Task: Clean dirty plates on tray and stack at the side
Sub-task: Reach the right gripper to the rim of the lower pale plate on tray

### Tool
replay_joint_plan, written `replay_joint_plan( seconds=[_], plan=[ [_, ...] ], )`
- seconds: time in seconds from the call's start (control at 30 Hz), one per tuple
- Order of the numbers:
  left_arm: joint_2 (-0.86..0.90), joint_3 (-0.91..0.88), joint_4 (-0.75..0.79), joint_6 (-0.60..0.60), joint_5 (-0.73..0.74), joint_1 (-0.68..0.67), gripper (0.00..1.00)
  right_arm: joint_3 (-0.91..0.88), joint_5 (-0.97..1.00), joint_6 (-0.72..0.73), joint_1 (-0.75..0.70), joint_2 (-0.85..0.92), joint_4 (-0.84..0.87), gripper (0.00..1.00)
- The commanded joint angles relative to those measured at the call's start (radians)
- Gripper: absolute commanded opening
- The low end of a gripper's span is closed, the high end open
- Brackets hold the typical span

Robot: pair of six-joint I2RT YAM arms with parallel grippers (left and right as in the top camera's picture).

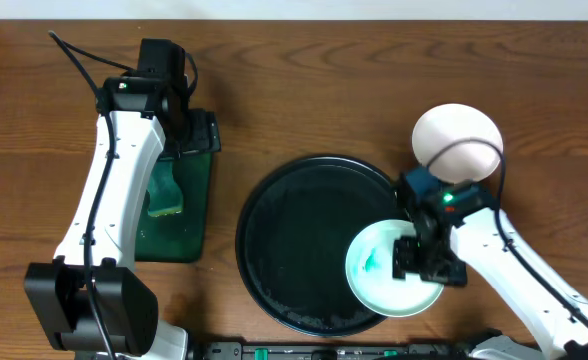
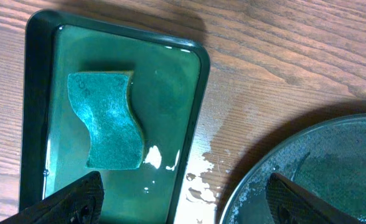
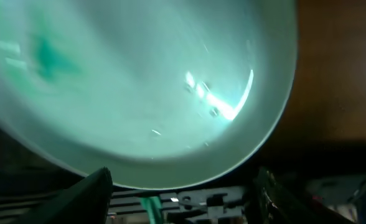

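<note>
The large round black tray (image 1: pixel 299 240) lies in the middle of the table. One white plate (image 1: pixel 379 275) with a teal smear rests on its front right part and overhangs the rim. My right gripper (image 1: pixel 414 262) is over the plate's right edge. In the right wrist view the plate (image 3: pixel 139 93) fills the frame, and the fingers (image 3: pixel 180 199) stand wide apart with the plate's rim just beyond them. A clean white plate (image 1: pixel 457 135) lies on the table behind the right arm. My left gripper (image 1: pixel 189 128) is open and empty over the green tray.
A rectangular dark-green tray (image 1: pixel 196 215) at the left holds water and a teal sponge (image 1: pixel 164 195); the sponge also shows in the left wrist view (image 2: pixel 108 121). Spilled water (image 2: pixel 201 177) lies on the wood between the green tray (image 2: pixel 192 118) and the black tray (image 2: pixel 320 162).
</note>
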Motion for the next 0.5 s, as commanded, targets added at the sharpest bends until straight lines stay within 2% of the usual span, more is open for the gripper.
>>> replay_joint_plan(
  seconds=[0.0,0.4,0.47],
  plan=[
    [-0.003,0.004,-0.002,0.021,-0.001,-0.004,0.84,-0.061,-0.015,0.085,-0.003,-0.008,0.004,0.72],
    [-0.003,0.004,0.001,0.022,-0.001,-0.004,0.84,-0.139,0.073,0.305,-0.003,-0.008,0.074,0.64],
    [-0.003,0.004,0.001,0.022,-0.001,-0.004,0.84,-0.139,0.097,0.343,-0.003,-0.008,0.092,0.57]
  ],
)
